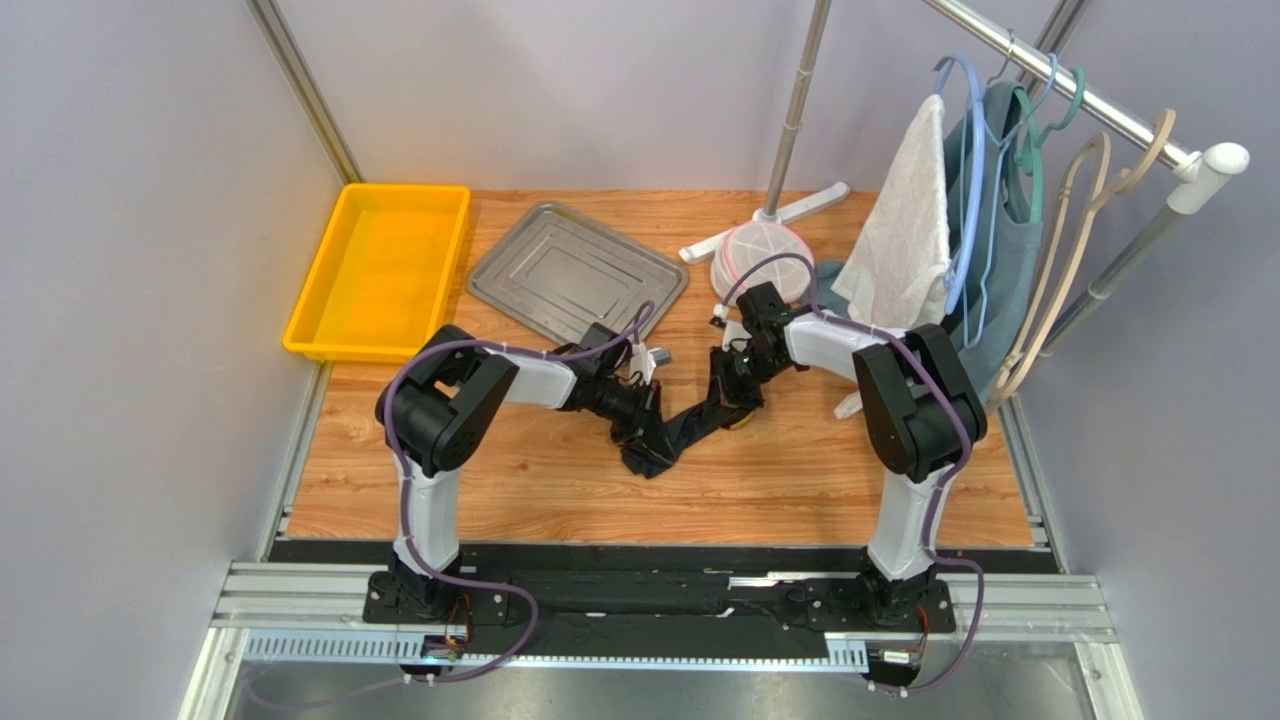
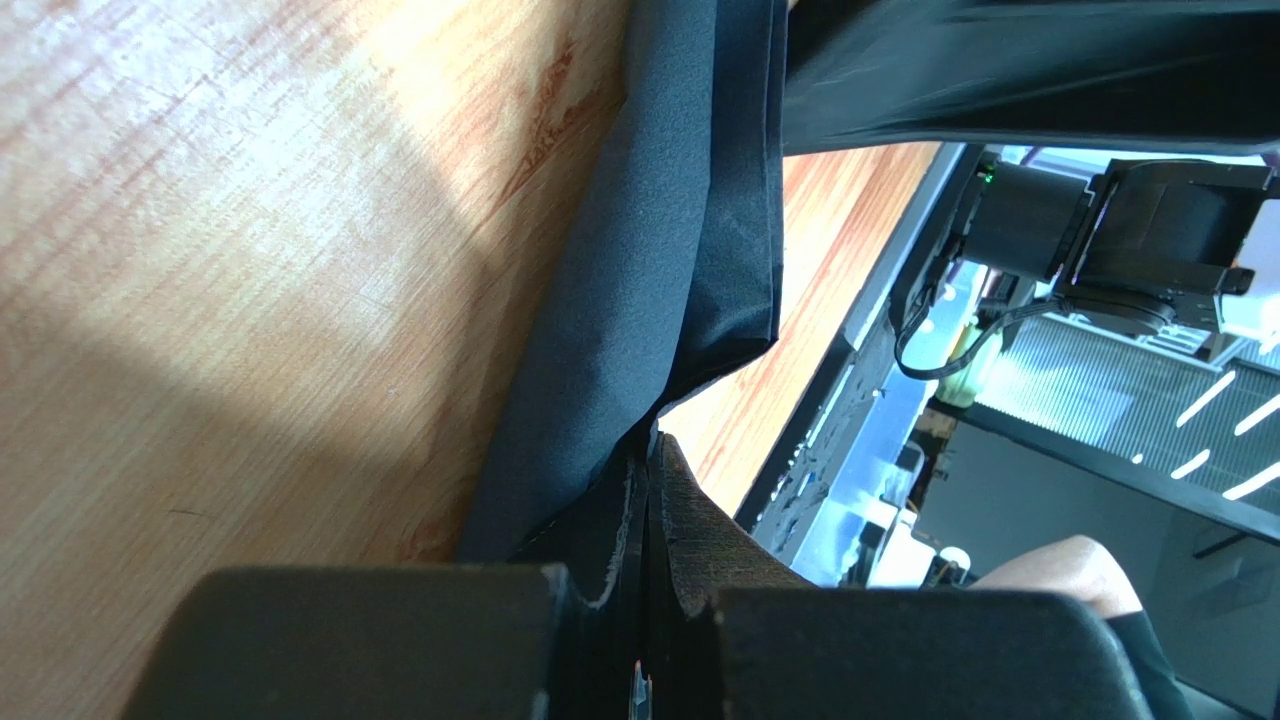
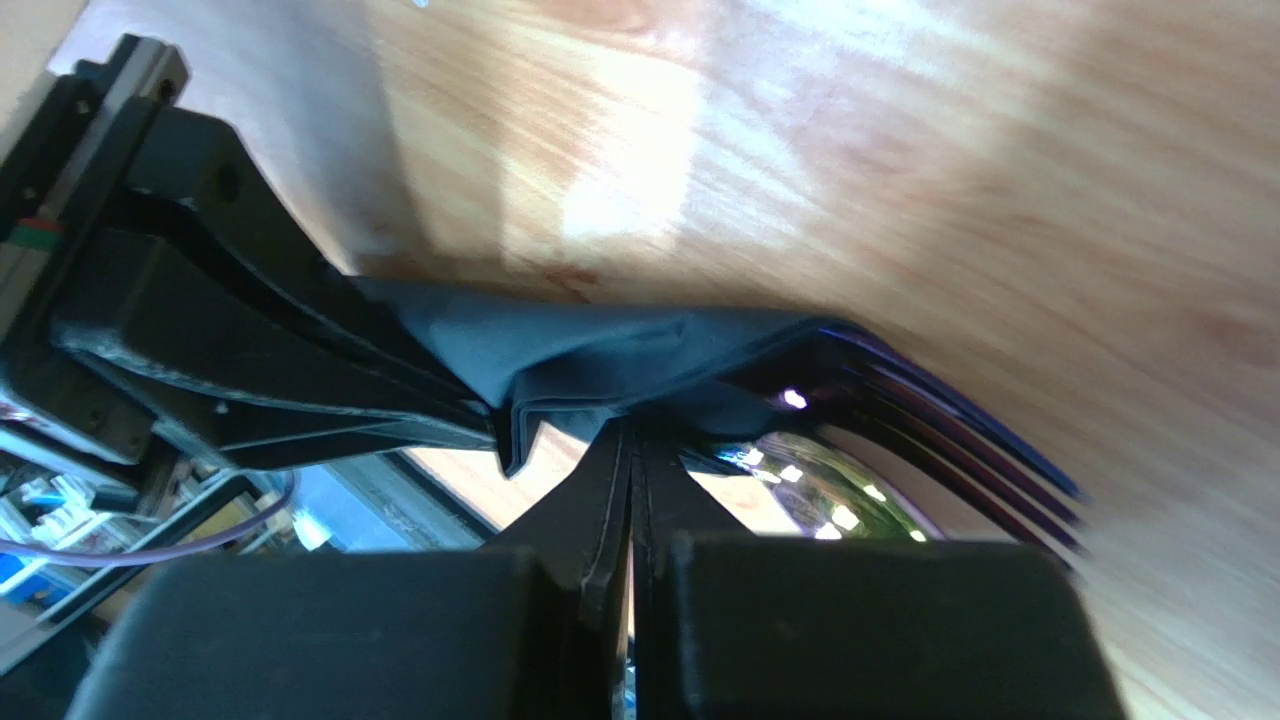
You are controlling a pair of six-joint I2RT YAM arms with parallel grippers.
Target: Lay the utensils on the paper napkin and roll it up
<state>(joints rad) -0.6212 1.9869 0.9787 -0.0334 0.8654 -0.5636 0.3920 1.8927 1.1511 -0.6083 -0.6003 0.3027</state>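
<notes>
1. Paper napkin point(image 2: 646, 270), black and gathered into a narrow roll, has one end pinched between the closed fingers of the left pincer point(image 2: 649, 450). In the left wrist view the dark sheet runs up from those fingertips across the wooden worktop point(image 2: 226, 300).
2. The right pincer point(image 3: 631, 435) is also closed, its fingertips nipping a folded edge at the other end of the paper napkin.
3. Just beside that grip the purple tines of the fork point(image 3: 977, 443) stick out of the roll's end. The shiny gold bowl of the spoon point(image 3: 827, 495) shows beneath them. Both handles are hidden inside the folds.
4. From above, the roll stretches slantwise between the two pincers near the middle of the worktop. Its left end is nearer the arm bases and its right end farther back. Whether it rests on the wood or is held just off it cannot be told.
5. Farther back, well apart from the roll, a grey metal tray point(image 1: 579, 270) lies flat, with a yellow bin point(image 1: 376, 270) just beside it at the far left corner.
6. At the far right a white towel point(image 1: 902, 225) hangs among hangers on a clothes rail point(image 1: 1082, 98).
</notes>
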